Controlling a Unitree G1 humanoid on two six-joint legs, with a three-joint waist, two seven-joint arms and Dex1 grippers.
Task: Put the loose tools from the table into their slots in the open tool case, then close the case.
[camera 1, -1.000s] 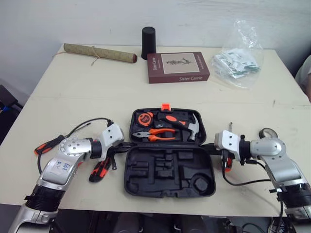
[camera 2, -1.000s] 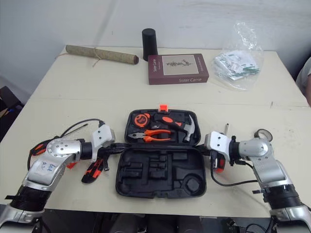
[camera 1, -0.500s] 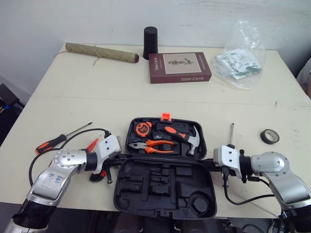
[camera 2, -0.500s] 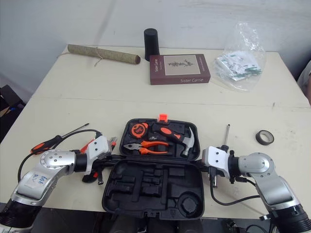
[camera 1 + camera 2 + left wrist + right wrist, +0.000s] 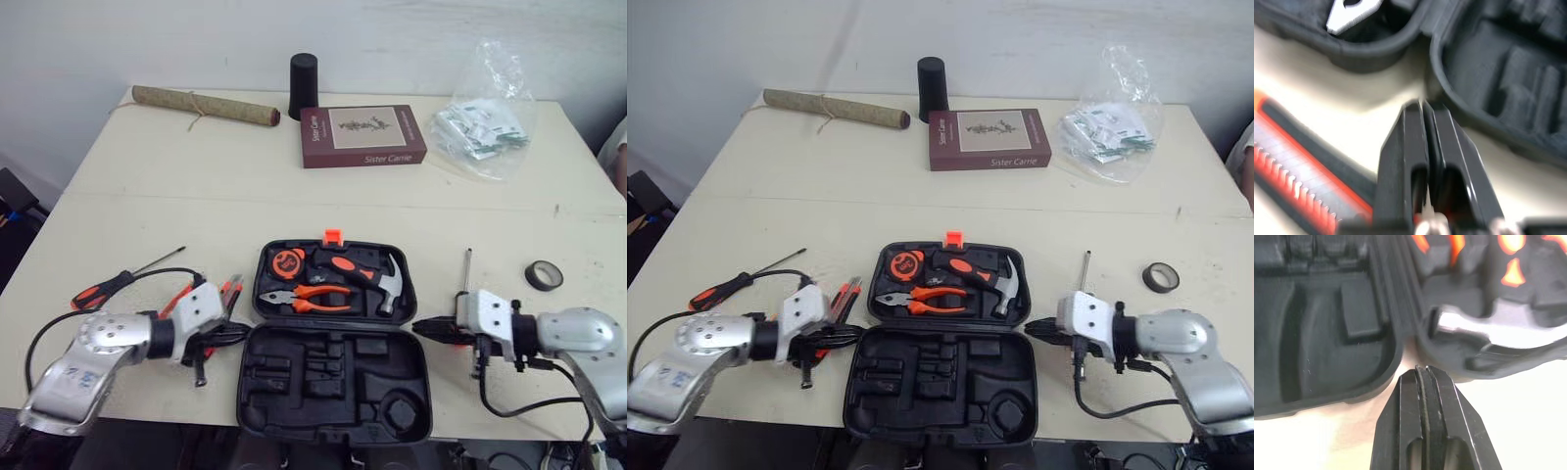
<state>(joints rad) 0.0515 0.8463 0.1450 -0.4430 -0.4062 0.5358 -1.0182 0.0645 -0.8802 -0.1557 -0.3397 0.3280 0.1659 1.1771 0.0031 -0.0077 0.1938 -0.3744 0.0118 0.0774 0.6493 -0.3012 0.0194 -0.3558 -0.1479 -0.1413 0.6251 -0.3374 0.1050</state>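
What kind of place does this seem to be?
Probably a plain indoor room, not a workshop: a cream table against a white wall, holding a maroon book and an open black plastic tool case.

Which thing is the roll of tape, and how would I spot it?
Find the open black tool case near the front edge of the table. On the robot's right of it, beyond a thin metal shaft, lies the tape roll: a small black ring lying flat. Nothing else near it is round and hollow.
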